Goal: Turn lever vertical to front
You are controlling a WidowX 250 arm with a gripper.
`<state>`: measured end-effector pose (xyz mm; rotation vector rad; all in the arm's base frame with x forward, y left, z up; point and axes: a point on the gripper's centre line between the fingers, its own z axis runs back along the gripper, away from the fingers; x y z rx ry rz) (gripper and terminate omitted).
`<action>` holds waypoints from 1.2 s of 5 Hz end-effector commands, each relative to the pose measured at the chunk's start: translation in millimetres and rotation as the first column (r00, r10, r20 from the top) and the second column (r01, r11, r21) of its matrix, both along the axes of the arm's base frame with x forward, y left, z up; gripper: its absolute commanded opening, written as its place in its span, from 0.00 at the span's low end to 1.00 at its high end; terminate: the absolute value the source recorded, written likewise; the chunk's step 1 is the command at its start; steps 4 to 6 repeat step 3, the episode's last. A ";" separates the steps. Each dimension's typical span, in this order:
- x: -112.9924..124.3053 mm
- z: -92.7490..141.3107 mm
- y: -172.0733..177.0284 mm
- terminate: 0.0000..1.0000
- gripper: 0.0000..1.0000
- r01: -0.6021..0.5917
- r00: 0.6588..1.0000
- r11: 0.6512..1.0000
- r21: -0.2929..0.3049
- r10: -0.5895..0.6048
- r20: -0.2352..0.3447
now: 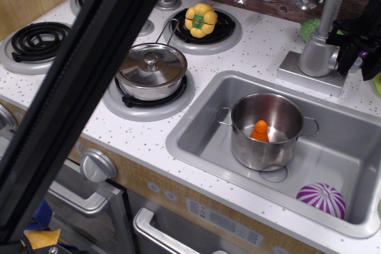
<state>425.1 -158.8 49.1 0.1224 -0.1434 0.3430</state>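
The silver faucet column (315, 55) stands on its grey base (306, 78) behind the sink, at the right. The lever sticks out of the column's right side, and my dark fingers hide it. My gripper (359, 52) is at the frame's right edge, right beside the column. One finger (347, 52) is next to the column and the other (372, 57) is further right. The two fingers are visibly apart and straddle the spot where the lever is. I cannot tell whether they touch it.
The sink (196, 129) holds a steel pot (265, 132) with an orange piece inside, and a purple-striped ball (321, 199). A lidded pan (152, 71) and a yellow pepper (200, 19) sit on burners. The black arm (83, 87) crosses the left foreground. A green item (309, 28) lies behind the faucet.
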 end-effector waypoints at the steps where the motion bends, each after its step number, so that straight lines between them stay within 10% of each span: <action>1: -3.6 -7.9 4.9 0.00 0.00 0.021 0.999 1.000 -0.019 -0.021 0.041; 2: -3.0 -13.2 7.7 0.00 0.00 0.028 0.999 0.999 -0.030 -0.027 0.039; 3: -0.6 -15.1 11.7 1.00 0.00 0.047 0.998 0.999 -0.016 -0.046 0.043; 6: -0.6 -15.1 11.7 1.00 0.00 0.047 0.998 0.999 -0.016 -0.046 0.043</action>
